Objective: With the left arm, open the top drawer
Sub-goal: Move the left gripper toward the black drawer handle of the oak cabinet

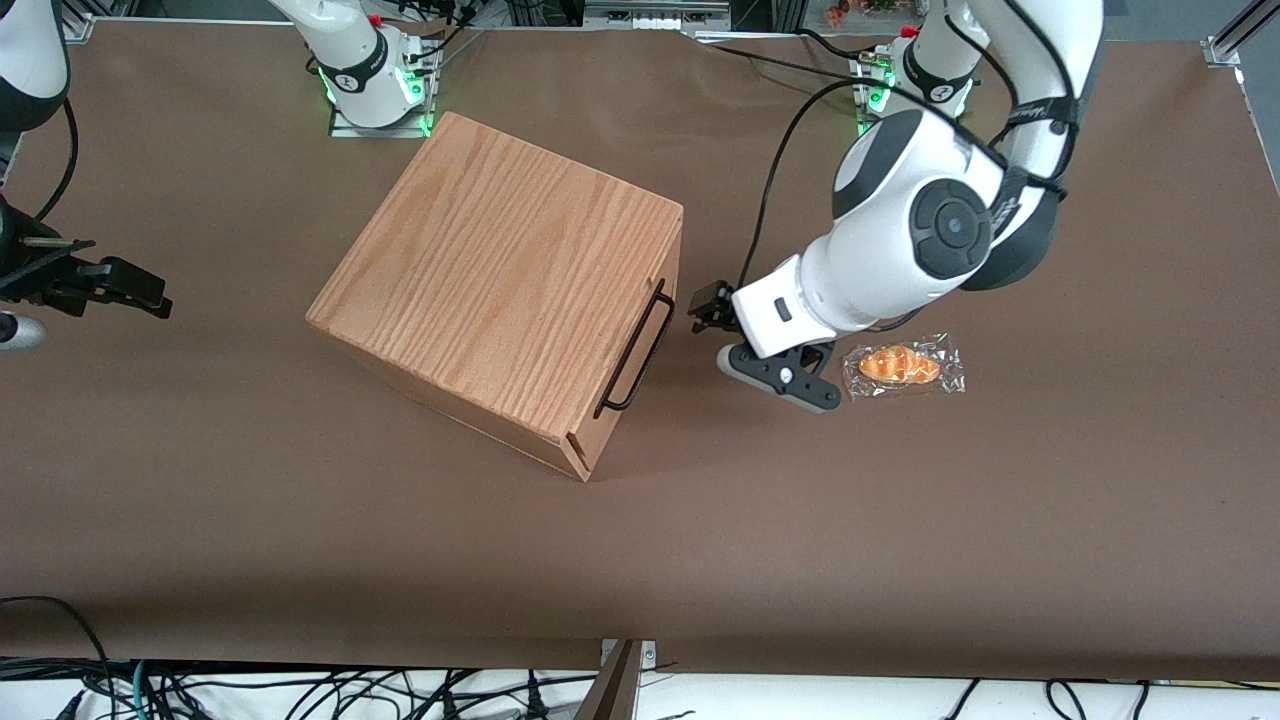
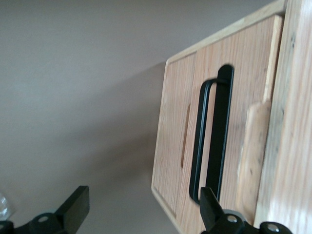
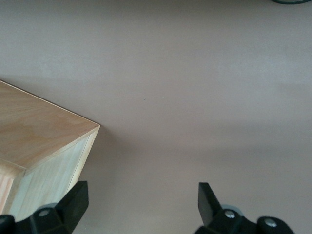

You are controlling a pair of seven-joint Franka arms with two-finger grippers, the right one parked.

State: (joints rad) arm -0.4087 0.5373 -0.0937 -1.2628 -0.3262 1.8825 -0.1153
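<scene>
The oak-grain cabinet (image 1: 500,290) stands mid-table. Its top drawer (image 2: 243,78) is shut, flush with the cabinet front. The thin black wire handle (image 1: 645,355) runs along the drawer front and faces the working arm; it also shows in the left wrist view (image 2: 196,146). The left arm (image 1: 900,240) reaches down in front of the drawer. Its black gripper (image 1: 708,305) hangs a short way in front of the handle, at about its height and not touching it. In the left wrist view the gripper (image 2: 144,204) is open and empty, its fingertips (image 2: 75,209) wide apart.
A bread roll in a clear wrapper (image 1: 903,366) lies on the brown table (image 1: 640,560) beside the left wrist, on its side away from the cabinet. A lower panel with a slot (image 2: 183,136) sits under the top drawer.
</scene>
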